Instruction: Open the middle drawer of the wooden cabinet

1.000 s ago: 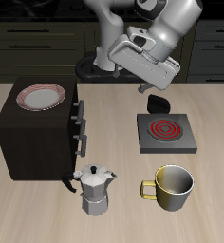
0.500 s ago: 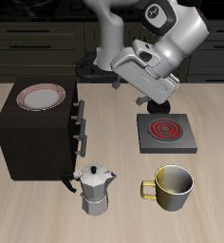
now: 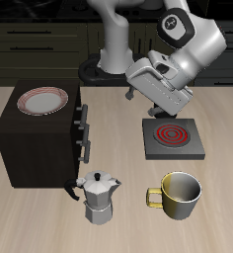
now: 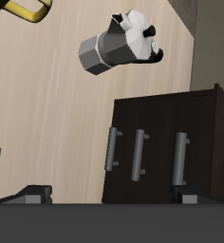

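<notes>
The wooden cabinet [image 3: 35, 143] stands on the table with three grey-handled drawers stacked on the face toward the stove. The middle drawer [image 3: 85, 131] is shut, flush with the other two. My gripper [image 3: 140, 104] hangs in the air above the table, beside the cabinet's drawer face and well apart from it, tilted toward it. It is open and empty. In the wrist view the cabinet [image 4: 171, 119] shows its three handles side by side, the middle drawer's handle [image 4: 139, 155] between the other two. My gripper [image 4: 112, 196] has its fingertips [image 4: 33, 195] spread wide.
A red-rimmed plate [image 3: 41, 101] lies on the cabinet's top. A moka pot [image 3: 99, 196] stands near the cabinet's front corner and shows in the wrist view [image 4: 119, 47]. A yellow mug [image 3: 178, 193] and a stove burner [image 3: 171, 138] are beside them.
The arm has swung and turned the gripper, so the hand now tilts toward the cabinet's drawer face. The drawers have not moved.
</notes>
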